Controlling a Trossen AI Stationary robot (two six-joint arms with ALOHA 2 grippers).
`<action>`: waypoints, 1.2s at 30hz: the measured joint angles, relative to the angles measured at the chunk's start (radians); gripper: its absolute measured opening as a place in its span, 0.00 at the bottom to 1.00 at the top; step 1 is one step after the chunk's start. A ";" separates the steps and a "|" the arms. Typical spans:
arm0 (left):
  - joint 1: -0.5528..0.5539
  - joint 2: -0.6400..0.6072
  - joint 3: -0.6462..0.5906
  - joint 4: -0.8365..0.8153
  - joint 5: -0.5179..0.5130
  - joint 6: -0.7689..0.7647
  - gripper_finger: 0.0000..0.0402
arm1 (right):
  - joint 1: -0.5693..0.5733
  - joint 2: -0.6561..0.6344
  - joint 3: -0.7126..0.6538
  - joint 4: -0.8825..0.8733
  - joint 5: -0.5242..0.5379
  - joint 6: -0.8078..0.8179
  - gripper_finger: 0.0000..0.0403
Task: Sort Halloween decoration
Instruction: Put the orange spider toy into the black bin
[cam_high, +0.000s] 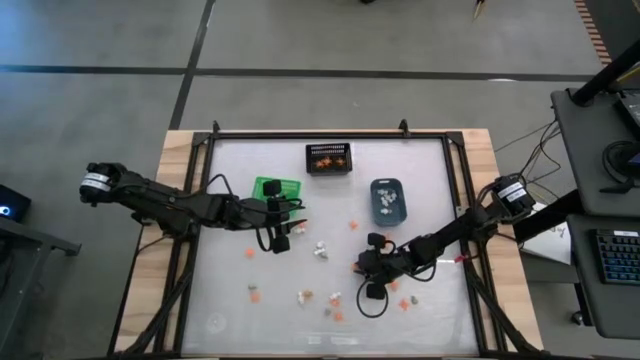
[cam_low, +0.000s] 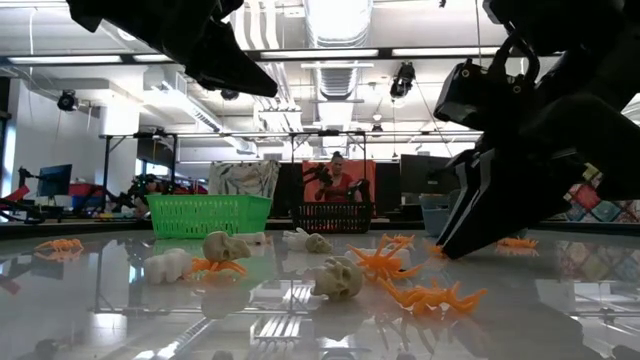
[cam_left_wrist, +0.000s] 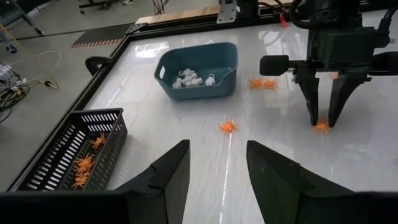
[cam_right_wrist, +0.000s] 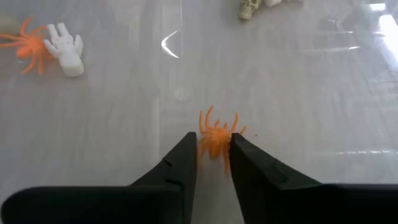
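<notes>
Orange spider lies on the white table right of centre, directly between the fingertips of the right gripper, which stands over it, tips at the surface; the fingers are narrowed about the spider, a firm clamp not confirmed; no long axis is evident, the legs radiating all round; the left gripper, fingers apart and empty, hovers well apart near the green bin; the right arm is plainly nearer; no legible writing or brand shows.

Overhead, table-level, two close wrist views
</notes>
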 joint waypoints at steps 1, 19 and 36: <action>0.000 0.000 0.000 0.000 0.000 0.000 0.35 | 0.000 0.000 0.000 0.000 0.000 0.000 0.19; 0.000 0.000 0.000 0.010 0.000 0.003 0.35 | -0.010 -0.082 -0.002 -0.039 0.004 -0.036 0.06; 0.000 0.000 0.000 0.017 0.000 0.019 0.35 | -0.034 -0.108 0.012 -0.066 -0.022 -0.009 0.03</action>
